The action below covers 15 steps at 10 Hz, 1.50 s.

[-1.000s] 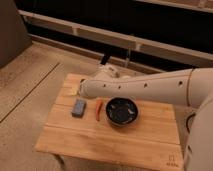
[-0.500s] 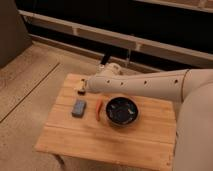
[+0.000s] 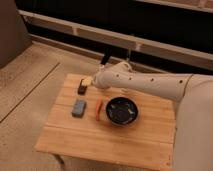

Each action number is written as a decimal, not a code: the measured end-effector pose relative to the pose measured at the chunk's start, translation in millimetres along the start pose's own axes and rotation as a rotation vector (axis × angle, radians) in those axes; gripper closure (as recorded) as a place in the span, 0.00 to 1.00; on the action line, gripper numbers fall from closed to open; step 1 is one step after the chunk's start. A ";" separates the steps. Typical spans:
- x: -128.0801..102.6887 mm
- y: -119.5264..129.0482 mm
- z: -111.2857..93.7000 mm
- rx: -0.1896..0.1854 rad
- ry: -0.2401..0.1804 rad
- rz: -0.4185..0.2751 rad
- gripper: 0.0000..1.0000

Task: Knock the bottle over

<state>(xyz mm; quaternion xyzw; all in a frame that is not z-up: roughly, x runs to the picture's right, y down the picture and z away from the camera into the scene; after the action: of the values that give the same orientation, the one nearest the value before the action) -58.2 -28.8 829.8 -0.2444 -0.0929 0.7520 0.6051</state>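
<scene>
You are lining up the knock, the gripper (image 3: 82, 90) hovering at the wooden table's (image 3: 110, 144) far-left corner, open or closed I cannot tell, just beside the pale shape I am taking for the bottle (image 3: 87, 80), which is needing a sideways push next.

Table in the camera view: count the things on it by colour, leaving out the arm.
Black (bowl): 1
Grey-blue (sponge): 1
Orange (slim piece): 1
Dark (small block by the gripper, back left): 1
Pale (bottle-like shape by the gripper): 1
Total: 5
</scene>
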 end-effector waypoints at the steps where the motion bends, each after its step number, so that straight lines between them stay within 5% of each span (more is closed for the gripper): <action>1: -11.3 -10.2 0.2 0.020 -0.004 0.007 0.35; 4: -55.6 -21.8 -20.2 0.050 -0.057 -0.003 0.35; 7: -80.7 -56.2 -48.6 0.159 -0.096 -0.029 0.35; 9: -83.6 -74.3 -55.1 0.193 -0.102 0.002 0.35; 12: -82.8 -81.3 -36.4 0.214 -0.080 0.015 0.35; 15: -89.7 -97.7 -12.4 0.286 -0.050 -0.052 0.35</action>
<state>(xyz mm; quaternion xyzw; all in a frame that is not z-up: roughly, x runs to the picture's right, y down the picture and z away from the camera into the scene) 45.5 -91.9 884.5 -0.1343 -0.0061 0.7476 0.6504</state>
